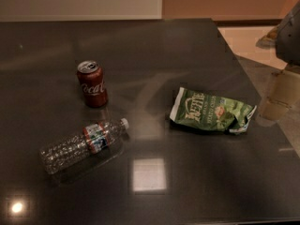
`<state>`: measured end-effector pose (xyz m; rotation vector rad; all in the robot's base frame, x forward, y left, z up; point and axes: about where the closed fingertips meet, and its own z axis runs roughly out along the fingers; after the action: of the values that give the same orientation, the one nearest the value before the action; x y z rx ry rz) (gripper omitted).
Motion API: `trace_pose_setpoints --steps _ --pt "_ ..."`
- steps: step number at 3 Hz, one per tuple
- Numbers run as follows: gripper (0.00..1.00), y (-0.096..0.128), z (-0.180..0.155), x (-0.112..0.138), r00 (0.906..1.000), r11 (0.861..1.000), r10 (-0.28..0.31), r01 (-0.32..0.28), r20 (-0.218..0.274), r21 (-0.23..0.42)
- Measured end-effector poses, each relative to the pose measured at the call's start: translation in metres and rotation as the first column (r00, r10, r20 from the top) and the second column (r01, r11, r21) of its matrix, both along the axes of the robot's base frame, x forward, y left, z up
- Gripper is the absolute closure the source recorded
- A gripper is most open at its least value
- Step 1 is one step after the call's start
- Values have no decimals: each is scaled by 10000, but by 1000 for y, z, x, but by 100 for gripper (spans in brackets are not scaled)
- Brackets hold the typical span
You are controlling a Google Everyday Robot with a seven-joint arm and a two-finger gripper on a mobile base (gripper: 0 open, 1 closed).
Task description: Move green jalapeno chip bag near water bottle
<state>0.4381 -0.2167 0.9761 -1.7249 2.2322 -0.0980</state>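
Green jalapeno chip bag lay flat, right of centre on dark table. Water bottle lay on side at lower left, cap toward bag. Red can stood upright just behind bottle. Bag well apart from both. Gripper hung at right edge; it was open and held nothing.

Hand at the upper right edge

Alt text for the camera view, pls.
A green jalapeno chip bag lies on a dark table, right of a water bottle lying on its side and an upright red Coca-Cola can. The gripper is at the right edge, apart from the bag.
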Motion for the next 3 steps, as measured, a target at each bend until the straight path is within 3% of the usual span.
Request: trace_pose_setpoints --steps 1,3 --pt "0 2 -3 3 10000 10000 25 -25 41 -5" --pt "0 -2 -34 29 9986 9989 -119 142 -524 440"
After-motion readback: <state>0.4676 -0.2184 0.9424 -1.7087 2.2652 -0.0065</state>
